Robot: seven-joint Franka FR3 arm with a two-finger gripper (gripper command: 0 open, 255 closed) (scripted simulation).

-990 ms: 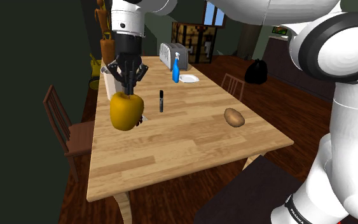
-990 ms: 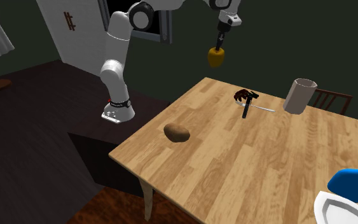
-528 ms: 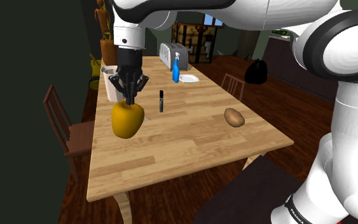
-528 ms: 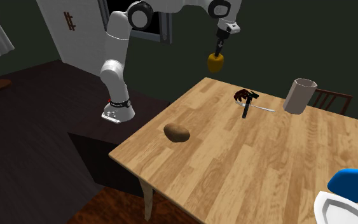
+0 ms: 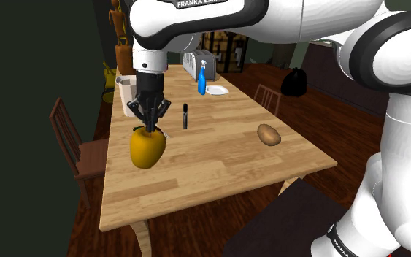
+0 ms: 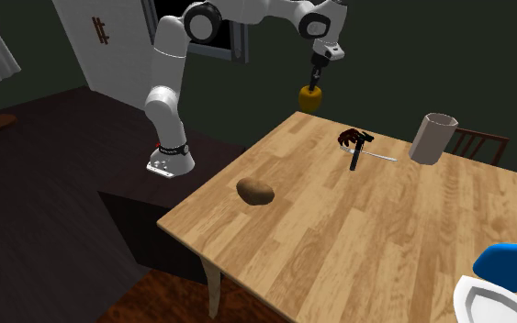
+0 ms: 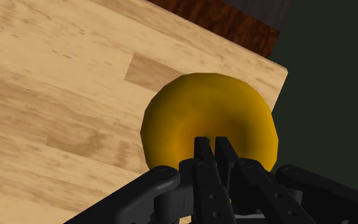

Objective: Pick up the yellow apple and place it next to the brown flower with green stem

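The yellow apple (image 5: 147,147) hangs from my gripper (image 5: 150,125), whose fingers are shut on its top. In the second exterior view the apple (image 6: 310,97) hovers above the wooden table's (image 6: 357,229) far corner, just off the edge nearest the arm. The brown flower (image 6: 349,138) lies on the table a little inward from the apple, its pale stem running toward the cup. In the wrist view the apple (image 7: 209,121) sits under the closed gripper (image 7: 210,149), over the table's corner.
A black hammer (image 5: 185,115) lies beside the flower. A potato (image 5: 269,134) rests near the table's right edge, a pale cup (image 5: 125,91) behind the gripper, a blue spray bottle (image 5: 202,78), plate (image 5: 217,90) and toaster (image 5: 198,62) farther back. A chair (image 5: 72,142) stands at the left.
The gripper has come down with the apple, bringing it closer to the tabletop near the flower. Nothing on the table has moved.
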